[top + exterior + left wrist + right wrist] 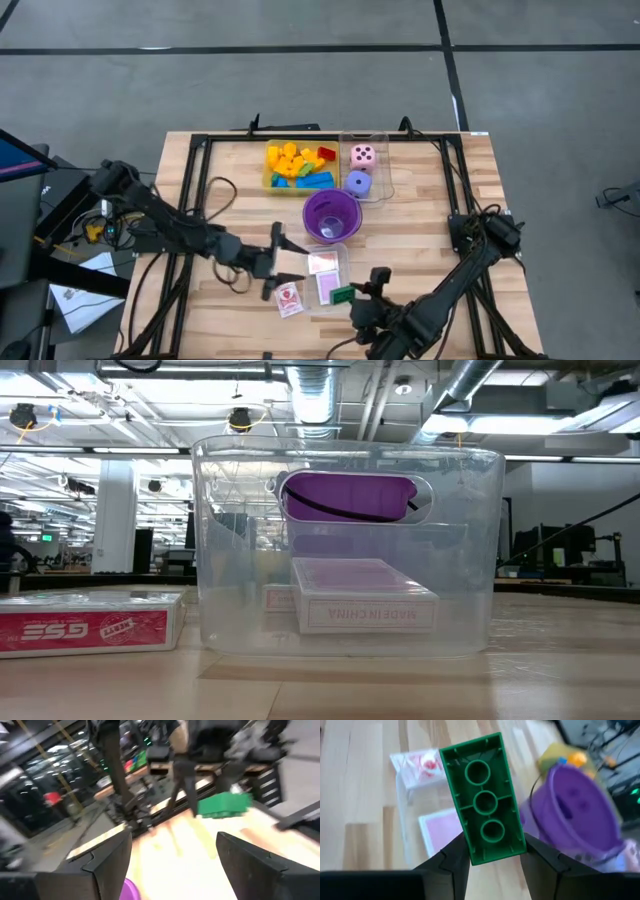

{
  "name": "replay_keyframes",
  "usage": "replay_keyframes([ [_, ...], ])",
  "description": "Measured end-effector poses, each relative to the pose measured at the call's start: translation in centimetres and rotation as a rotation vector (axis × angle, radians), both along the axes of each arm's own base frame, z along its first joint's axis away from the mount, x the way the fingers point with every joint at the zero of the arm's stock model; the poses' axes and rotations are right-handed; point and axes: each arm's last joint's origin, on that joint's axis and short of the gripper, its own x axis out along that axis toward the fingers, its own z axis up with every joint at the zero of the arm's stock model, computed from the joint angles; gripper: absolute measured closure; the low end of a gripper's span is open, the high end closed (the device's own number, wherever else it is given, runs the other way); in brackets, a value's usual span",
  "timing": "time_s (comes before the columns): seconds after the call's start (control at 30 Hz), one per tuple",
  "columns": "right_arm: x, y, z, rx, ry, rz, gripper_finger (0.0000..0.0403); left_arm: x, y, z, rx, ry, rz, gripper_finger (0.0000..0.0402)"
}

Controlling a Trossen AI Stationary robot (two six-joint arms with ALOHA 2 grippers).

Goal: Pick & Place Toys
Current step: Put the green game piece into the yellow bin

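Near the desk's front edge, right gripper [352, 296] clamped on green brick [342, 295], long axis pointing away from fingers. Just right of clear tray [328, 275]. Left gripper [281, 263] open, empty, on tray's left.

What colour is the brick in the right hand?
Green brick; right wrist view shows it best.

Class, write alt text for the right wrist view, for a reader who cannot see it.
The right gripper holds a green brick by one end, hollow underside facing the camera, above the wooden table. Behind it lie a clear tray holding a pink card box, a white-red card pack, and a purple cup.
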Motion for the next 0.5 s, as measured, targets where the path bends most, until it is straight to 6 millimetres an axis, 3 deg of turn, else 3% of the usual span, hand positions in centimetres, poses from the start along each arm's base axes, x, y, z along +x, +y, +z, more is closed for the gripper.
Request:
replay_keyframes([
  [0.23,1.0,-0.8,0.4,-0.106,-0.008,0.033,0.0263,3.8,-3.8,-1.4,0.262,0.036,0.076,0.0116],
  [0.33,1.1,-0.9,0.4,-0.136,0.001,0.046,0.0263,4.6,-5.2,-1.8,0.347,0.045,0.124,0.0116],
  [0.5,1.3,-0.8,0.5,-0.166,-0.007,0.065,0.0263,4.8,-6.2,-1.3,0.335,0.03,0.136,0.0116],
])
